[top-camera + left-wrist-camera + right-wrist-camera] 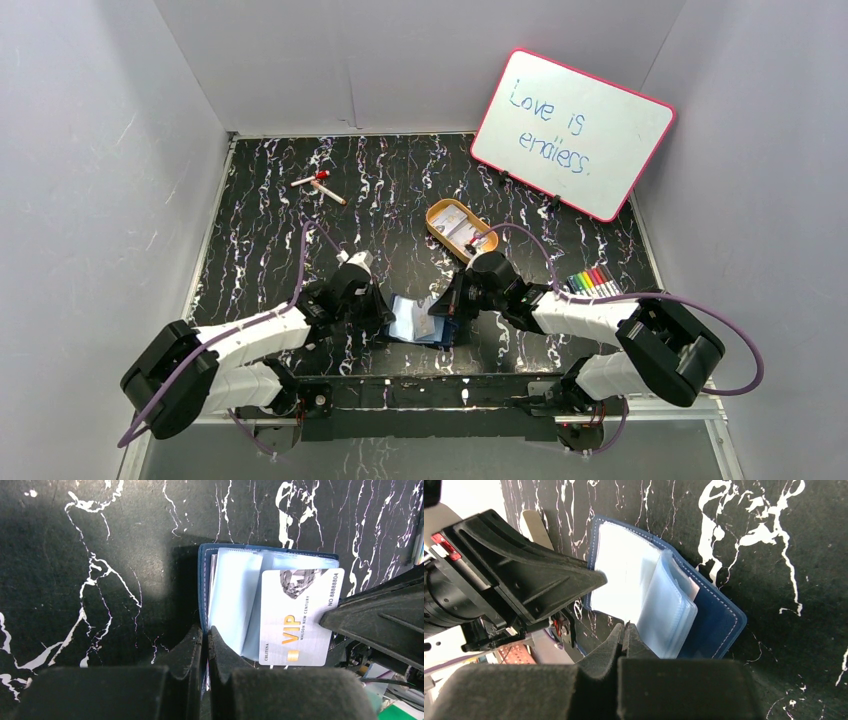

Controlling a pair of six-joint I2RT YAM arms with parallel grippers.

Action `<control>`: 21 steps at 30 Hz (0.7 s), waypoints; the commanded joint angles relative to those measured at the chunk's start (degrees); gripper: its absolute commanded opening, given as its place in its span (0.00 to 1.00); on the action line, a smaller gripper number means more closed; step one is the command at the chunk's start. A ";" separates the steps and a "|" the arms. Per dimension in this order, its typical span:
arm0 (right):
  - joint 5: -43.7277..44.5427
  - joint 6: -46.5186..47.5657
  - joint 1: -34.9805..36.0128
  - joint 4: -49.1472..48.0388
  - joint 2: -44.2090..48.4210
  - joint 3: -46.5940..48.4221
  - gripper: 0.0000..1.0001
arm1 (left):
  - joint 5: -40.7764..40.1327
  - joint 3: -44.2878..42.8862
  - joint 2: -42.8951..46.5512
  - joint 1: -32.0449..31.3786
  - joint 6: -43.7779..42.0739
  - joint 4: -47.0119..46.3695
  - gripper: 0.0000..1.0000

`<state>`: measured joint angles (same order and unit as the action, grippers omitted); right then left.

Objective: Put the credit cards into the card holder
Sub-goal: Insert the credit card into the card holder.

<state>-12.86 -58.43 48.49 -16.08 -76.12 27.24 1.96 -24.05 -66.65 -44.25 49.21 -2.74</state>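
The card holder lies open on the table between my two grippers, with its navy cover underneath and its light blue pockets fanned up. My left gripper is shut on the cover's near edge. A silver credit card printed "VIP" is tilted up with a raised pocket. My right gripper is shut on nothing, and the card glares white in the right wrist view. From above, the left gripper and right gripper flank the holder.
An oval golden tin with pale things inside sits behind the holder. A pink-framed whiteboard leans at the back right. Coloured markers lie behind my right arm. A red-capped pen lies at the back left. Grey walls surround the table.
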 commanded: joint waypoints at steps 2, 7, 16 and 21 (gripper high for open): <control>3.78 -1.70 0.04 -1.54 0.55 1.01 0.00 | 0.88 1.58 2.39 0.28 2.46 0.41 0.00; 4.64 -3.38 0.03 -1.94 -0.10 0.09 0.00 | -1.07 3.23 6.03 0.31 5.77 0.89 0.00; 3.47 -6.19 0.01 -5.05 -4.08 0.46 0.00 | -4.45 5.51 10.94 0.26 11.39 2.29 0.00; 2.23 -6.93 0.10 -7.37 -6.32 1.22 0.00 | -6.06 7.48 12.99 0.26 15.57 2.40 0.00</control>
<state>-9.67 -64.25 48.49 -19.07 -81.23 27.24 -1.19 -18.13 -55.68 -44.25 60.73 -1.72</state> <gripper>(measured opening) 0.011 0.021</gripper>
